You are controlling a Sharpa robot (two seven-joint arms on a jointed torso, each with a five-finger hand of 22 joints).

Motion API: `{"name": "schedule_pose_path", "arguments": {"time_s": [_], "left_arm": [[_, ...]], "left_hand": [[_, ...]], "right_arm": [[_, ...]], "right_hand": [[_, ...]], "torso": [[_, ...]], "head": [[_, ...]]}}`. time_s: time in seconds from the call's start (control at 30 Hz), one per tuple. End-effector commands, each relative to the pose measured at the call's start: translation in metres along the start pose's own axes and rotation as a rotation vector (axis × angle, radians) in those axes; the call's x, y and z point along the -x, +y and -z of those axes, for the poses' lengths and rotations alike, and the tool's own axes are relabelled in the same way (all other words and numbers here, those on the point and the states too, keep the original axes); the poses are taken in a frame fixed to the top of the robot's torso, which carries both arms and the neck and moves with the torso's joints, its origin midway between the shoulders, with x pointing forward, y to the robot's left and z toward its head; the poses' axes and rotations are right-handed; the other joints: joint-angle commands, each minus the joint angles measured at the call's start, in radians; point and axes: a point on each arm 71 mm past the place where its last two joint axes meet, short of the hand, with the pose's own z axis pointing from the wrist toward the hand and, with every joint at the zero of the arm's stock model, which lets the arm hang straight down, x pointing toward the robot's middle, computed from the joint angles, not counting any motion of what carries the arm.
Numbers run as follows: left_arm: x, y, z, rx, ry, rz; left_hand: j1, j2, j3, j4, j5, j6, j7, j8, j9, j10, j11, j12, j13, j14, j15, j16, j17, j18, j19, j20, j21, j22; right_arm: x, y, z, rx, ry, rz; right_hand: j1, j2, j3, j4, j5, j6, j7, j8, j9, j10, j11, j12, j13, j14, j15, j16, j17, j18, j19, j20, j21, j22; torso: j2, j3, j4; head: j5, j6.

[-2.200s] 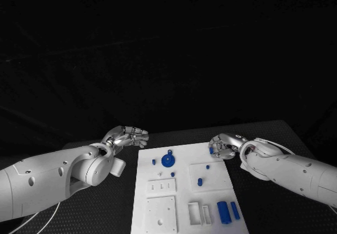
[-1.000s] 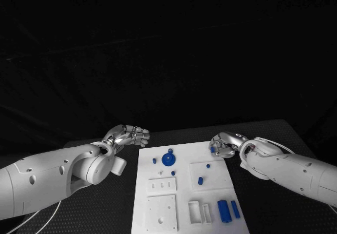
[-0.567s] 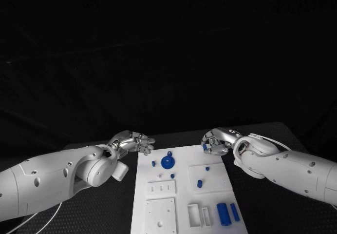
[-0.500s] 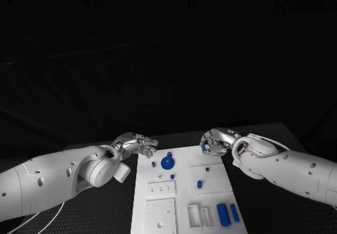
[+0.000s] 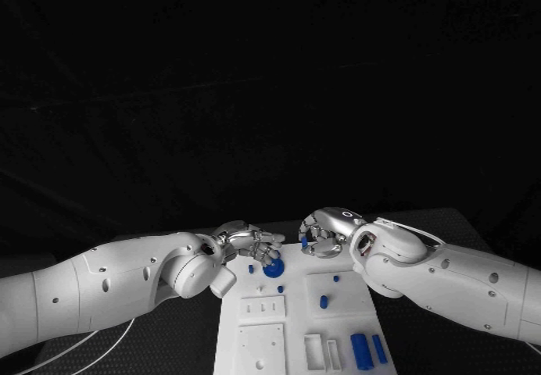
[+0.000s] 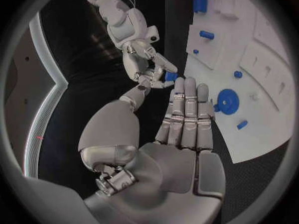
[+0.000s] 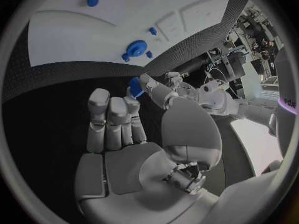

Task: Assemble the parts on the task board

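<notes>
The task board lay white on my black bench, its near end carrying two blue blocks lying flat. Farther along I saw a blue round disc. Beyond it my left hand hung with fingers extended and empty, while my right hand pinched a small blue part.

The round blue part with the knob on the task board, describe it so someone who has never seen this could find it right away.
Start at the white task board in the middle of the black table and go to its far end, where the left robot hand and right robot hand nearly meet. Just below the left robot hand's fingers lies the round blue part. It is a wide disc, while the blue pieces nearby are small pegs.
</notes>
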Motion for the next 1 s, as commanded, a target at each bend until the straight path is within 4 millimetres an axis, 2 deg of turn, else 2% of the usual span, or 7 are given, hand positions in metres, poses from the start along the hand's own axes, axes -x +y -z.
{"name": "schedule_pose_path", "arguments": {"time_s": [0.03, 0.2, 0.37, 0.5, 0.67, 1.0], "left_arm": [[-0.005, -0.001, -0.002, 0.023, -0.006, -0.001], [-0.013, -0.003, -0.007, 0.022, -0.008, -0.005], [-0.015, -0.004, -0.008, 0.021, -0.008, -0.03], [-0.017, -0.003, -0.008, 0.035, 0.003, -0.053], [-0.018, -0.002, -0.008, 0.05, 0.012, -0.077], [-0.016, 0.001, -0.007, 0.081, 0.004, -0.134]], "left_hand": [[-0.012, -0.002, 0.001, 0.01, -0.004, -0.003, 0.002, -0.005, -0.002, -0.008, 0.003, -0.008, 0.001, -0.01, 0.002, 0.008, 0.001, -0.003, -0.005, -0.004, 0.005, 0.022], [-0.017, -0.018, 0.009, 0.029, -0.004, -0.005, 0.004, -0.008, -0.004, -0.045, 0.021, -0.028, -0.003, -0.026, 0.006, 0.009, 0.0, -0.004, -0.016, -0.001, 0.007, 0.022], [-0.02, -0.028, 0.015, 0.044, -0.004, -0.009, 0.006, -0.01, -0.005, -0.052, 0.023, -0.03, -0.001, -0.031, 0.008, 0.012, 0.0, -0.004, -0.022, 0.001, 0.01, 0.023], [-0.023, -0.038, 0.019, 0.059, -0.004, -0.008, 0.005, -0.01, -0.005, -0.053, 0.024, -0.029, 0.002, -0.034, 0.009, 0.014, 0.0, -0.003, -0.025, 0.002, 0.013, 0.023], [-0.03, -0.048, 0.025, 0.084, -0.004, -0.003, 0.004, -0.007, -0.004, -0.053, 0.022, -0.026, 0.007, -0.035, 0.009, 0.019, -0.001, -0.002, -0.028, 0.003, 0.018, 0.022], [-0.026, -0.049, 0.026, 0.101, -0.004, 0.011, -0.002, 0.001, 0.0, -0.043, 0.016, -0.017, 0.016, -0.031, 0.006, 0.029, 0.001, 0.0, -0.027, 0.001, 0.026, 0.023]], "right_arm": [[-0.003, 0.01, -0.004, -0.016, 0.008, 0.036], [-0.007, 0.027, -0.007, 0.014, 0.018, 0.032], [-0.012, 0.038, -0.009, 0.036, 0.026, 0.035], [-0.014, 0.042, -0.009, 0.044, 0.027, 0.036], [-0.013, 0.042, -0.009, 0.045, 0.024, 0.039], [-0.013, 0.042, -0.009, 0.046, 0.021, 0.043]], "right_hand": [[-0.007, -0.008, -0.005, 0.004, -0.004, 0.059, 0.029, 0.02, 0.032, 0.01, 0.0, -0.001, -0.002, 0.005, -0.005, 0.002, 0.002, 0.038, 0.008, 0.0, 0.006, 0.011], [-0.01, -0.01, -0.006, 0.006, -0.004, 0.06, 0.029, 0.019, 0.032, 0.011, -0.001, -0.002, -0.002, 0.005, -0.005, 0.002, 0.002, 0.038, 0.009, 0.0, 0.006, 0.011], [-0.01, -0.012, -0.006, 0.007, -0.004, 0.06, 0.029, 0.019, 0.032, 0.011, -0.001, -0.002, -0.002, 0.005, -0.005, 0.002, 0.001, 0.038, 0.009, 0.0, 0.005, 0.01], [-0.011, -0.013, -0.006, 0.007, -0.004, 0.059, 0.029, 0.018, 0.032, 0.011, -0.001, -0.003, -0.003, 0.006, -0.005, 0.001, 0.001, 0.038, 0.01, 0.0, 0.005, 0.01], [-0.011, -0.014, -0.005, 0.008, -0.004, 0.059, 0.029, 0.017, 0.032, 0.011, -0.001, -0.004, -0.003, 0.006, -0.005, 0.001, 0.001, 0.038, 0.01, 0.0, 0.005, 0.01], [-0.01, -0.015, -0.002, 0.01, -0.004, 0.06, 0.028, 0.016, 0.031, 0.012, -0.001, -0.005, -0.004, 0.006, -0.005, 0.0, 0.001, 0.038, 0.011, -0.001, 0.004, 0.009]], "torso": [[-0.01, -0.0033, -0.0003], [-0.014, -0.0068, 0.0019], [-0.016, -0.0084, 0.0004], [-0.016, -0.0079, -0.0014], [-0.015, -0.0078, 0.0015], [-0.014, -0.008, 0.0016]], "head": [[0.011, -0.003], [0.015, -0.004], [0.022, -0.007], [0.021, -0.008], [0.019, -0.008], [0.019, -0.014]]}}
